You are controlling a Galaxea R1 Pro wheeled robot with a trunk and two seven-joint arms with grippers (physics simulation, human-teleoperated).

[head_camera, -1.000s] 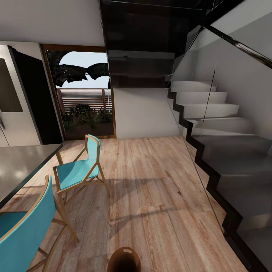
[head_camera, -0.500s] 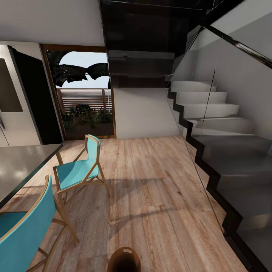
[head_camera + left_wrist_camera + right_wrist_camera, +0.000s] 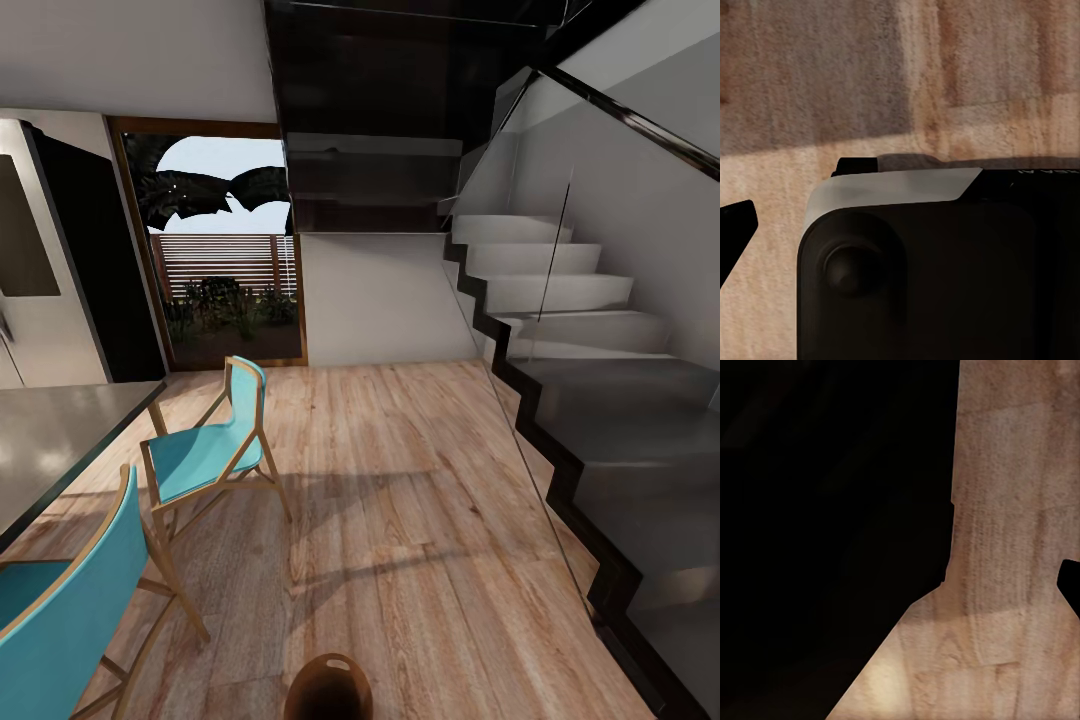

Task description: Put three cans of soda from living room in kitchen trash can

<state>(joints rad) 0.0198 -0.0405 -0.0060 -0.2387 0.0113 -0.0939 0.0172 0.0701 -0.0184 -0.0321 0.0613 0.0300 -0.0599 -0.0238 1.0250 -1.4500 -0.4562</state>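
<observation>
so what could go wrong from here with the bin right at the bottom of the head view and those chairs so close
The small round brown bin sits on the wood floor right at the head view's lower edge, close in front of the robot, so driving forward could knock it over. The two turquoise wood-framed chairs and the grey table crowd the left side; a left turn could clip them. On the right, the dark staircase with its glass panel narrows the path and may be hard to judge.
</observation>
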